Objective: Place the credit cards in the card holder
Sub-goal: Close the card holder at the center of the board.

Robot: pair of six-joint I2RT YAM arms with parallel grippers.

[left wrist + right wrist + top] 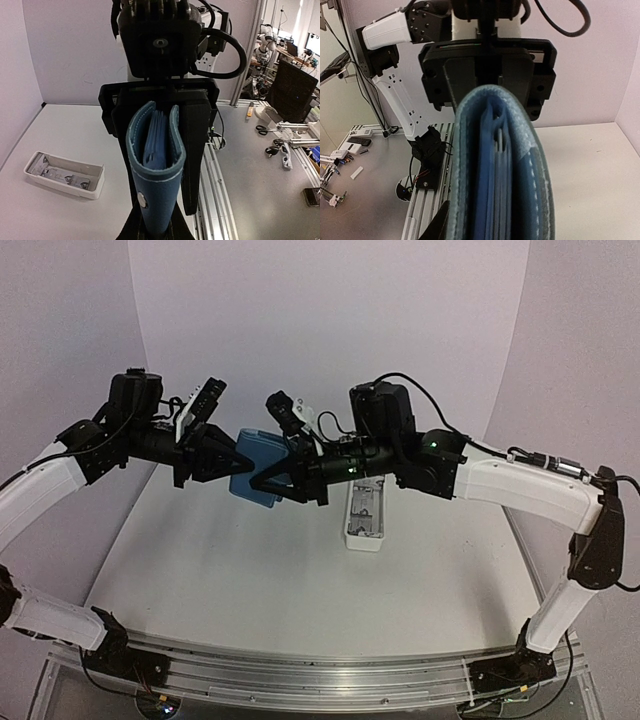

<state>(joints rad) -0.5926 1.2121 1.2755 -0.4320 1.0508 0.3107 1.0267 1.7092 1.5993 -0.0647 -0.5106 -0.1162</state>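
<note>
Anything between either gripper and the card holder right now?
Nothing visible. The left gripper is shut on one end of the blue card holder, which hangs in the air above the table. The right gripper has its fingers on either side of the other end. Whether they press on it is unclear.

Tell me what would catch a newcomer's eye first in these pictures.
The blue card holder hangs in mid-air above the table between both raised arms, the left gripper shut on one end, the right gripper flanking the other. A long white tray lies on the table just right of it.
</note>
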